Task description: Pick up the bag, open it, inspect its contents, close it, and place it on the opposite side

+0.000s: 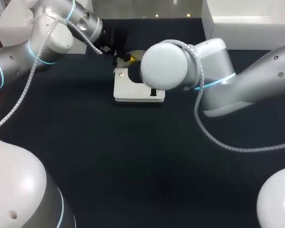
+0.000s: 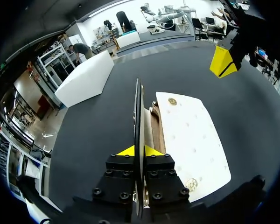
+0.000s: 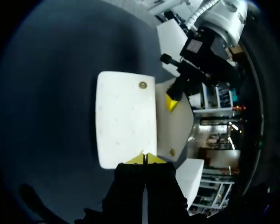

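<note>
One bag (image 2: 191, 140) flap (image 2: 138, 109) in left gripper (image 2: 139, 151), wrist-view only

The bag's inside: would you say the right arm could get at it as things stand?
Probably yes: the left gripper holds the flap clear of the bag, baring its brown inside, and the right gripper hangs close by with nothing between.

Bag (image 1: 133, 89) on table (image 1: 133, 166) (far middle); left gripper (image 2: 140, 150) seemingly behind.
</note>
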